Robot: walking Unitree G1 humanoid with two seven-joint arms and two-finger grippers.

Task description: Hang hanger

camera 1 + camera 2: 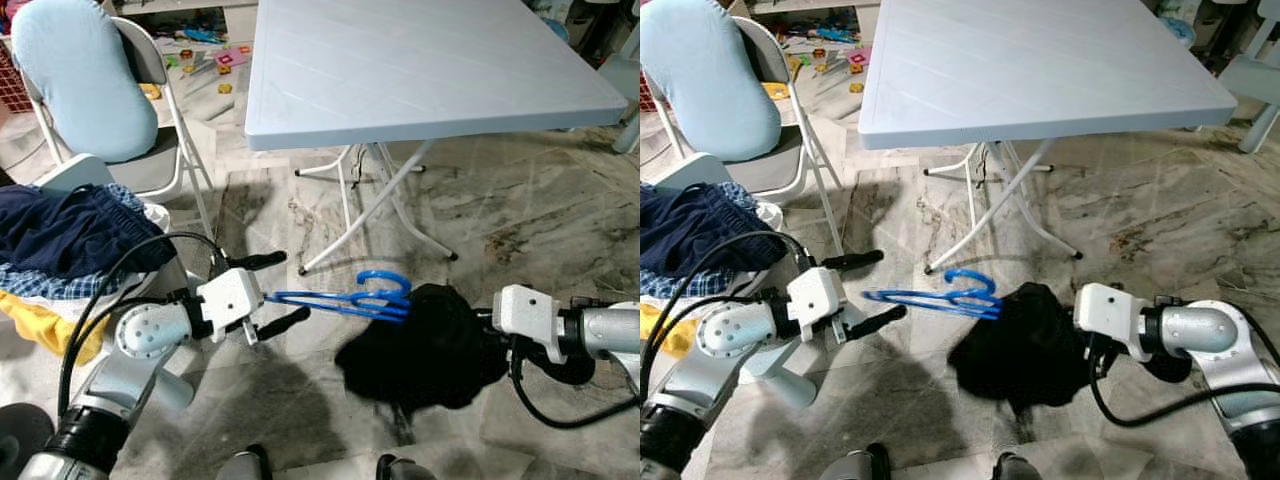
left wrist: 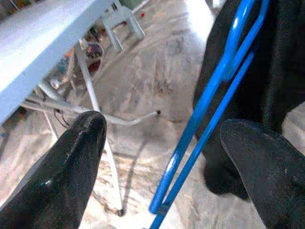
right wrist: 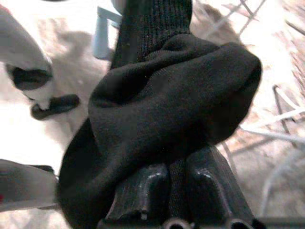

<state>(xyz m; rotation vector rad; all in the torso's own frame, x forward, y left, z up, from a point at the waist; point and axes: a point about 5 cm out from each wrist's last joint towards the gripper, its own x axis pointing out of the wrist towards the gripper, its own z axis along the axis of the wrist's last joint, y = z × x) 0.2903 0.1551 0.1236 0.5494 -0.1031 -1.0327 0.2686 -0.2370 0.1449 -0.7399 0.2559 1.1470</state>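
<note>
The blue hanger (image 1: 345, 298) hangs in mid-air, bars between the left gripper's (image 1: 279, 289) spread fingers, apparently untouched. At its 3 o'clock, the black garment (image 1: 425, 345) drapes it, pinched by the right gripper (image 3: 177, 188) closed.

Hanger (image 1: 345, 299) bright blue; garment (image 1: 430, 345) plain black; table (image 1: 420, 70) pale grey-blue, legs white; floor (image 1: 520, 220) beige marble with brown veins; chair cushion (image 1: 85, 80) light blue; laundry pile (image 1: 70, 235) navy, blue check, yellow; gripper fingers (image 2: 71, 162) black.
</note>
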